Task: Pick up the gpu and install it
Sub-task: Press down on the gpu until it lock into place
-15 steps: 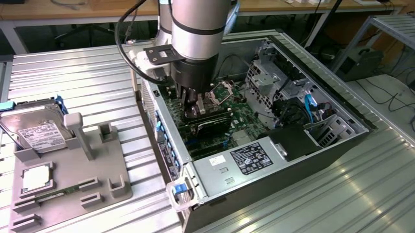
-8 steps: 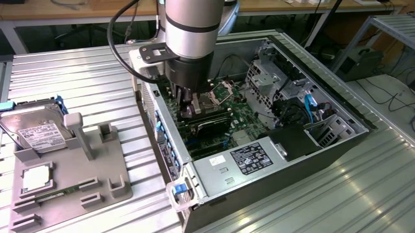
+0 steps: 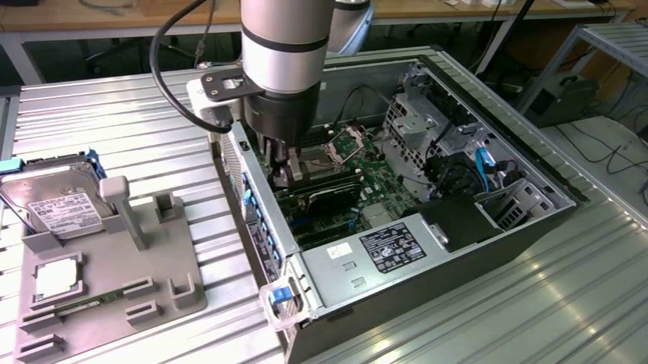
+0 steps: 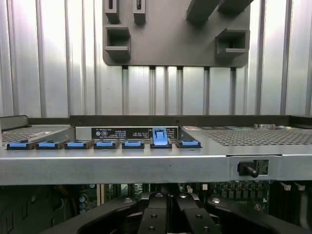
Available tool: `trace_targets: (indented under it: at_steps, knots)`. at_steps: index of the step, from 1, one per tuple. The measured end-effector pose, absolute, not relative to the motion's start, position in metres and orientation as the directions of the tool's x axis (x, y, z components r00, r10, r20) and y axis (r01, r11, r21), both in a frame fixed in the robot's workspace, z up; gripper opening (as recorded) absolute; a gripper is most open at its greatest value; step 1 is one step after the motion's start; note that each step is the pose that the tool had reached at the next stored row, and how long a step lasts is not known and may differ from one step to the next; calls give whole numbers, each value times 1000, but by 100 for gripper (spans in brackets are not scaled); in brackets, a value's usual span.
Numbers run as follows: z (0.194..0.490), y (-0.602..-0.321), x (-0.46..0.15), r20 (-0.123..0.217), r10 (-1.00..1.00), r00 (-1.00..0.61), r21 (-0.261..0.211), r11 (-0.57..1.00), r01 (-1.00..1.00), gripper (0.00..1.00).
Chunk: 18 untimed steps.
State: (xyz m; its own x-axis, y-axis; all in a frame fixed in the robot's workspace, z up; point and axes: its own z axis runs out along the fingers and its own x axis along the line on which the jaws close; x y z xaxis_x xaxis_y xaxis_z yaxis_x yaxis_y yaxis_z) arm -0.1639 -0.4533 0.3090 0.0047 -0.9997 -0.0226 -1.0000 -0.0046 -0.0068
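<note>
**Pushing the gpu down into the computer**

From the exterior view, my arm reaches down into the open computer case [image 3: 526, 189]. My fingers [image 3: 287, 168] are pressed together, low over the motherboard [image 3: 390, 186]. The gpu [image 3: 319, 199] sits right under them, a dark card standing on its edge in the green board near the case's back wall. I cannot tell if I pinch it or only push on its top. To do this well, I think I should press straight down, slow and even, so the card goes flat into its slot and does not tip. On the bench [image 3: 121, 114] I count one grey holder tray [image 3: 111, 280], one hard drive [image 3: 56, 203] and one small square chip [image 3: 58, 278].

From the wrist view, my fingers [image 4: 168, 214] are shut tight. Above them runs the case's back edge with seven blue clips [image 4: 105, 144]; one clip [image 4: 160, 137] stands up higher than the rest.
</note>
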Motion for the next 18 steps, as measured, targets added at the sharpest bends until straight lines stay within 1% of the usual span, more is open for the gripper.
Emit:
trace_targets:
  at_steps: [2, 10, 18]
  knots:
    - [309, -453, -164, -22, -1000, 5, -6, -5, -1000, 11]
    - [309, -453, -158, -27, -1000, 4, 31, -5, -1000, 11]
    - [309, -454, -144, -27, -1000, 2, 101, -5, -995, 11]
